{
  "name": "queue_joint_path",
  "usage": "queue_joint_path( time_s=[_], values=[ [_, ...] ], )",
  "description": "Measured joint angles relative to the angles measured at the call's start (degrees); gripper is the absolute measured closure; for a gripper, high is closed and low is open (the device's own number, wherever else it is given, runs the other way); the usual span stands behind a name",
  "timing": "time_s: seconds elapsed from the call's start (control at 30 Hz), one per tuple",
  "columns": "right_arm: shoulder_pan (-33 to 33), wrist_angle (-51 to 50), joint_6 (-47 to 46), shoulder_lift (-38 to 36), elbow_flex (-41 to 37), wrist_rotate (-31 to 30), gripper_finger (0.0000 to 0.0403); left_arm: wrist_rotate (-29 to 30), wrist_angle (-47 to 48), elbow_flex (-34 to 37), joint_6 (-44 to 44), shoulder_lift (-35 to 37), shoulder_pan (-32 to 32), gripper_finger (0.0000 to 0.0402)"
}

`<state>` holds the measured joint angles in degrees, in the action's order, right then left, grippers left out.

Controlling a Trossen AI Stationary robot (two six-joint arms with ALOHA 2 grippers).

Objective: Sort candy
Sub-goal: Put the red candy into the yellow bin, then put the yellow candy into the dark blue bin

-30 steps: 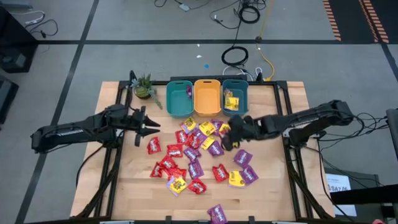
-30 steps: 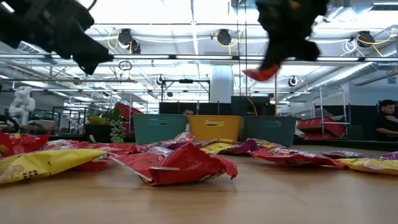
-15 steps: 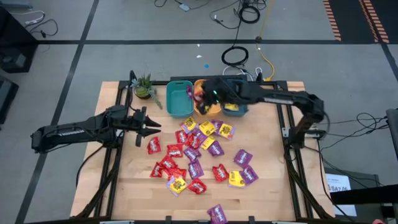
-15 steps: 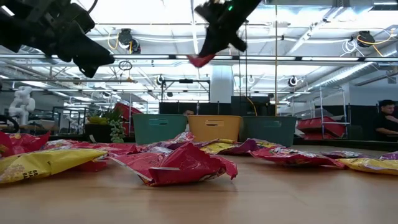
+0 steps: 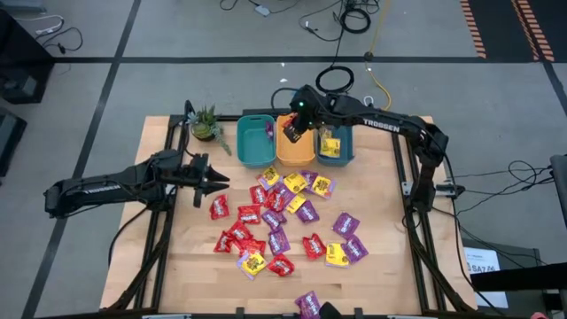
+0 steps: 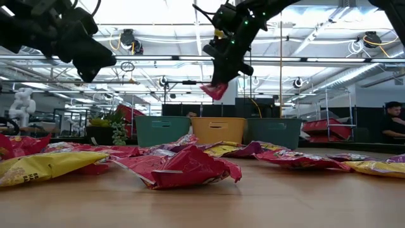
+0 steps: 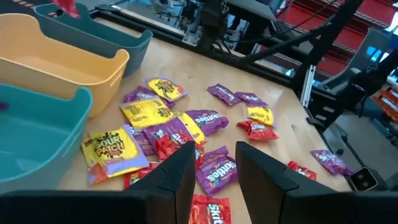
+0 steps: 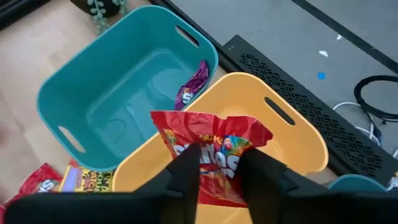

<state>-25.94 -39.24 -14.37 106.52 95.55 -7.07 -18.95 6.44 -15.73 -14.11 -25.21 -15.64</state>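
Observation:
Red, purple and yellow candy packets point(image 5: 282, 217) lie scattered on the wooden table in front of three bins: left teal point(image 5: 255, 140), orange point(image 5: 295, 142) and right teal point(image 5: 337, 142). My right gripper point(image 5: 292, 127) hangs above the orange bin point(image 8: 249, 124), opening to let go of a red packet point(image 8: 211, 155). The left teal bin point(image 8: 124, 99) holds one purple packet point(image 8: 191, 87); the right teal bin holds yellow packets point(image 5: 330, 144). My left gripper point(image 5: 215, 180) hovers open over the table's left part, above the packets point(image 7: 180, 124). My right gripper is letting go of the red packet between its two fingers at one edge point(image 8: 219, 163), coming from above and pointing down. The packet is lifted clear and hangs below the fingers point(image 6: 215, 90) over the orange bin.
A small potted plant point(image 5: 205, 124) stands at the far left corner beside the bins. One purple packet point(image 5: 310, 303) lies alone near the table's near edge. Bare wood shows along the left and right sides of the pile. A person point(image 6: 395, 120) sits far off in the room.
My right gripper has carried the red packet from above the pile on the table's right up and toward the far edge, swinging left, and now has it over the orange bin. It is opening to let go of the packet.

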Motion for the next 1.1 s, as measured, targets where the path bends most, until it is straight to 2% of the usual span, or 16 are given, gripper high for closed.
queue_joint_path(
  time_s=[0.13, 0.3, 0.53, 0.7, 0.8, 0.9, 1.0, 1.1],
  values=[
    [-0.3, -0.2, 1.8, 0.0, 0.0, 0.0, 0.0254, 1.2, -0.9, 0.0, -0.4, 0.0, 0.0, 0.0278],
    [-0.3, -1.6, 1.7, 0.0, 0.0, 0.0, 0.0209, 1.4, -7.2, 0.0, 3.3, 0.0, 0.0, 0.0278],
    [0.4, -4.0, 0.3, 0.0, 0.0, -0.3, 0.0162, 6.1, -9.0, 0.0, 4.1, 0.0, 1.4, 0.0278],
    [2.7, -3.9, 7.4, -0.1, 0.0, 0.7, 0.0157, 10.0, -9.0, 0.0, 2.8, 0.0, 7.1, 0.0278],
    [4.2, -3.9, 6.2, -0.1, 0.0, -7.3, 0.0162, 13.3, -9.0, 0.0, 2.5, 0.0, 10.9, 0.0278],
    [4.2, -2.2, 8.7, -0.1, 0.0, -3.5, 0.0168, 15.6, -9.0, 0.0, 2.5, 0.0, 13.7, 0.0278],
    [4.4, -2.8, 5.6, -0.1, 0.1, -9.3, 0.0177, 16.2, -9.0, 0.0, 2.5, 0.0, 15.2, 0.0278],
    [4.2, -3.3, 5.3, -0.1, 0.1, -6.6, 0.0185, 16.3, -9.0, 0.0, 2.5, 0.0, 15.8, 0.0278]
  ],
)
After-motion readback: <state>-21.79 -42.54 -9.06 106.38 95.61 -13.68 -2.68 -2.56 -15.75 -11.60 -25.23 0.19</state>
